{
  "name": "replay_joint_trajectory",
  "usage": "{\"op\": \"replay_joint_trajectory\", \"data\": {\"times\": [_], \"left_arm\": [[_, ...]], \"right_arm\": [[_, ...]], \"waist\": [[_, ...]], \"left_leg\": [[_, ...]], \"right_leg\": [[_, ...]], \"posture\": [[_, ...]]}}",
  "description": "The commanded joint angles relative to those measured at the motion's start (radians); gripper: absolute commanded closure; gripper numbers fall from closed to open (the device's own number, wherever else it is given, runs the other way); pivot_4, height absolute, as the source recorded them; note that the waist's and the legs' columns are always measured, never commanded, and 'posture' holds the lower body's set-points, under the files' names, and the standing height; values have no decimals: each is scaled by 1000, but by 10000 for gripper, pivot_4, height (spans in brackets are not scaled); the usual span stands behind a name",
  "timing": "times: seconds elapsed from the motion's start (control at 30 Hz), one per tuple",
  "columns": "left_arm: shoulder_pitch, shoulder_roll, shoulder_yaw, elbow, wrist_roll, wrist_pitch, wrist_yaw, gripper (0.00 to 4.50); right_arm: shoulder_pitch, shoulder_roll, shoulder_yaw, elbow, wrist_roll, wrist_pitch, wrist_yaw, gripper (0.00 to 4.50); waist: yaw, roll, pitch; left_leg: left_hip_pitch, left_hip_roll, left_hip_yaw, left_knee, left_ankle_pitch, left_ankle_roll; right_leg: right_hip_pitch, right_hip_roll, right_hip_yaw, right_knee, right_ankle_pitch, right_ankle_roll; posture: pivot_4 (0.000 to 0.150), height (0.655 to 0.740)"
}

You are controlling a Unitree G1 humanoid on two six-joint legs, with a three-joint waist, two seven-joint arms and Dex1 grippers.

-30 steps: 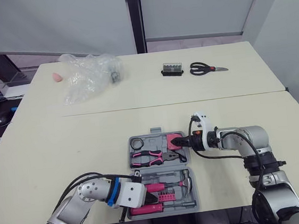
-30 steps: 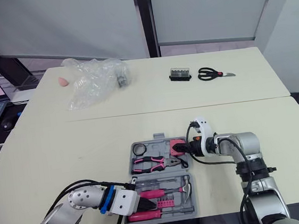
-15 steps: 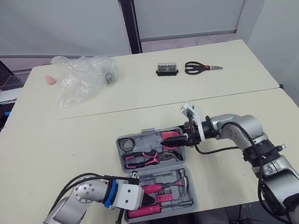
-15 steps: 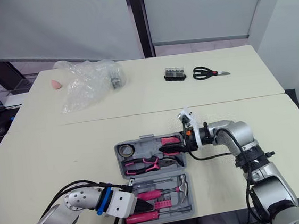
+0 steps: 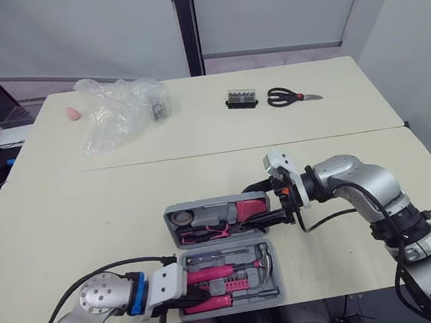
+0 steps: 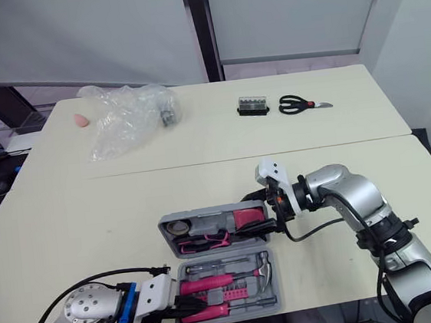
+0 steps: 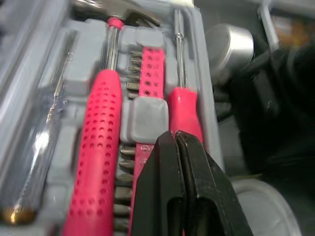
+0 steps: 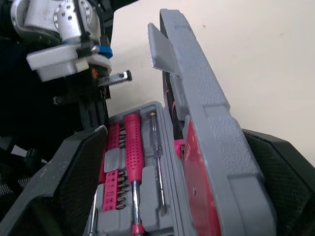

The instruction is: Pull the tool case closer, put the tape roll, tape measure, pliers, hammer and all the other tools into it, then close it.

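The grey tool case has its lid point(image 5: 212, 205) tilted half up over the base point(image 5: 277, 281). My right gripper point(image 5: 262, 203) is open and straddles the lid's right edge; one finger point(image 8: 275, 172) lies against the lid, the other finger point(image 8: 74, 187) stands apart. The lid holds the tape roll point(image 5: 179, 218), pink pliers point(image 5: 213, 228) and a pink tape measure point(image 5: 248, 204). In the base lie the pink-handled hammer point(image 7: 96, 147), a screwdriver point(image 7: 182, 105) and a bit strip. My left gripper point(image 7: 176, 136) is shut with nothing in it, over the base's front left corner point(image 5: 185, 297).
At the table's far side lie black scissors point(image 5: 292, 97), a small bit box point(image 5: 242, 98), a crumpled clear plastic bag point(image 5: 121, 110) and a small pink object point(image 5: 74, 113). A seam point(image 5: 123, 165) crosses the tabletop. The case sits near the table's front edge.
The lid has swung up from lying flat to half raised, and my right gripper rose with it. My left gripper slid toward the base's front left corner. The camera also shifted.
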Motion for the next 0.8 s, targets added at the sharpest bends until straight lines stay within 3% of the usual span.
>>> {"op": "replay_joint_trajectory", "data": {"times": [0.03, 0.2, 0.37, 0.57, 0.8], "left_arm": [[95, 66, 183, -76, -144, 152, 5, 45000], [204, 58, 401, -2, -152, 172, 28, 45000], [199, 17, 504, 57, -135, 179, 76, 45000], [188, 77, 572, 137, -57, 147, 50, 45000], [127, 137, 612, 152, -12, 111, 16, 45000]], "right_arm": [[27, -68, -28, -165, 63, 10, 40, 476], [117, -288, -80, -368, 110, 1, 114, 476], [206, -457, -146, -438, 106, -71, 171, 476], [258, -585, -209, -243, -47, -338, 207, 476], [336, -637, -305, -115, -64, -637, 341, 476]], "waist": [[3, 0, 0], [23, 0, 2], [31, -1, 2], [36, -3, 2], [43, -2, 2]], "left_leg": [[0, 0, 0, 0, 0, 0], [0, -1, 2, 0, 0, 0], [0, -2, 2, 0, 0, 0], [0, -1, 3, 0, 0, 0], [-1, -2, 4, -1, 0, 0]], "right_leg": [[0, 0, 0, 0, 0, 0], [0, -3, 0, -2, 0, 0], [-1, -3, 0, -2, 0, 0], [-5, -3, 0, -3, 0, 0], [-3, -4, 0, -3, 0, 0]], "posture": [[1500, 7400], [1500, 7400], [1500, 7400], [1500, 7400], [1500, 7400]]}}
